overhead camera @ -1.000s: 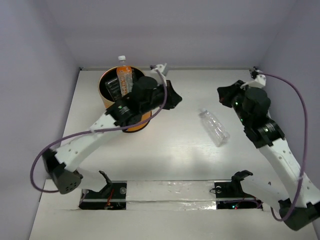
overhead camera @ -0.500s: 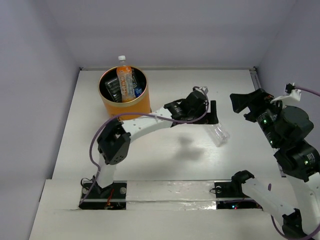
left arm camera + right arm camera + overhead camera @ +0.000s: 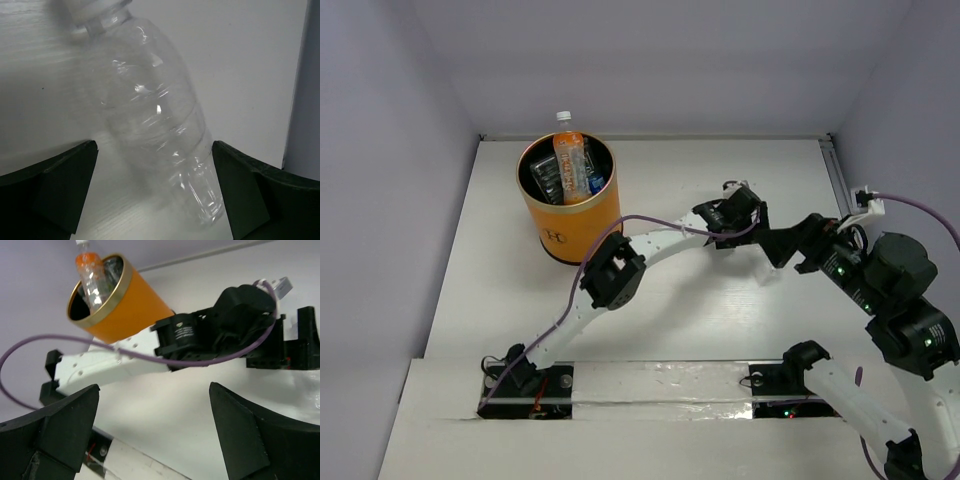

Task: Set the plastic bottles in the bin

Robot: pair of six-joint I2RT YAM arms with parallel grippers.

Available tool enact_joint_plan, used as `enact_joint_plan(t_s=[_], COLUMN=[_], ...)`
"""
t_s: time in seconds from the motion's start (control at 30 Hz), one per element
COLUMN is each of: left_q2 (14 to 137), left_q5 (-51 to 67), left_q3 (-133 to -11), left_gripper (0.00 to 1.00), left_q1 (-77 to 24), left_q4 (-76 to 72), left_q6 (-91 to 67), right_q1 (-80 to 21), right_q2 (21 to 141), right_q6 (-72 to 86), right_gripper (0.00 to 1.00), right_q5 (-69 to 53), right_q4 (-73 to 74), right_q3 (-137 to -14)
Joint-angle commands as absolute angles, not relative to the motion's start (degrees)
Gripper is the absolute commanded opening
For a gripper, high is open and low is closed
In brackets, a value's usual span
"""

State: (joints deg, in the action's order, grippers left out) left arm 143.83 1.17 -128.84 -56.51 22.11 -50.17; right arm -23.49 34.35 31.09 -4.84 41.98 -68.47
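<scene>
My left tool (image 3: 152, 150) has swung from the bin (image 3: 575, 220) over to the loose bottle (image 3: 160, 125) lying on the table (image 3: 240, 60). Its jaws are apart and straddle the bottle, not clamped. Right tool (image 3: 155, 390) is apart too, close by. Other bottles (image 3: 570, 168) sit binned. I judge the grab is next.

The left arm (image 3: 570, 318) stretches from its base at 7 o'clock toward 2 o'clock, its elbow bent partway along. The left gripper (image 3: 155, 145) points downward, jaws spread wide. The right arm (image 3: 900, 320) stands at 4 o'clock with its wrist aimed toward 10 o'clock, and the right gripper (image 3: 155, 386) is likewise spread wide.
</scene>
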Motion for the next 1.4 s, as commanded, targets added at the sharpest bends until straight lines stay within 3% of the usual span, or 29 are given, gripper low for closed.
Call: enact_joint_plan(t_s=[0.0, 0.13, 0.2, 0.23, 0.3, 0.33, 0.37, 0.63, 0.8, 0.93, 1.17, 1.37], left_q2=[146.8, 145.6, 143.8, 143.2, 141.4, 140.5, 138.4, 120.2, 104.9, 92.6, 70.3, 66.1], left_q5=[-0.5, -2.5, -3.7, -4.1, -4.1, -4.0, -4.5, -5.4, -14.4, -20.6, -20.7, -20.9], left_q3=[-132.1, -129.1, -126.7, -126.1, -125.0, -124.9, -125.0, -127.2, -128.1, -121.2, -99.8, -87.7], left_gripper=[0.96, 0.72, 0.65, 0.56, 0.46, 0.35, 0.31, 0.32, 0.33, 0.34, 0.37, 0.37], left_q1=[-54.9, -54.9, -54.9, -54.9, -54.9, -54.9, -56.2, -58.7, -57.1, -51.6, -29.6, -19.2], left_q4=[26.2, 23.6, 23.0, 23.1, 23.1, 22.9, 22.9, 23.8, 26.2, 26.2, 22.8, 17.9], left_q6=[-53.1, -53.4, -52.4, -52.2, -50.6, -49.7, -48.4, -38.1, -32.3, -28.0, -23.9, -17.8], right_q1=[-23.6, -23.6, -23.6, -23.6, -24.1, -24.1, -24.1, -24.1, -24.1, -24.1, -24.1, -24.1], right_q2=[32.4, 32.0, 31.8, 31.7, 31.9, 32.0, 32.0, 33.3, 35.2, 38.0, 41.7, 48.9], right_q6=[28.0, 25.4, 25.3, 25.3, 25.4, 25.3, 25.2, 24.4, 23.8, 26.2, 32.8, 33.5], right_gripper=[0.96, 0.96, 0.96, 0.96, 0.96, 0.96, 0.96, 0.96, 0.96, 0.97, 0.97, 0.97], right_q5=[-11.4, -11.9, -12.0, -12.4, -12.7, -12.4, -12.2, -6.6, -4.7, -8.8, -14.6, -17.7], right_q4=[42.6, 44.4, 44.2, 44.0, 43.4, 43.3, 43.3, 43.9, 41.3, 37.5, 27.2, 23.7], right_q3=[-67.3, -67.9, -68.0, -68.0, -68.1, -68.2, -68.3, -75.8, -82.2, -79.5, -72.5, -73.8])
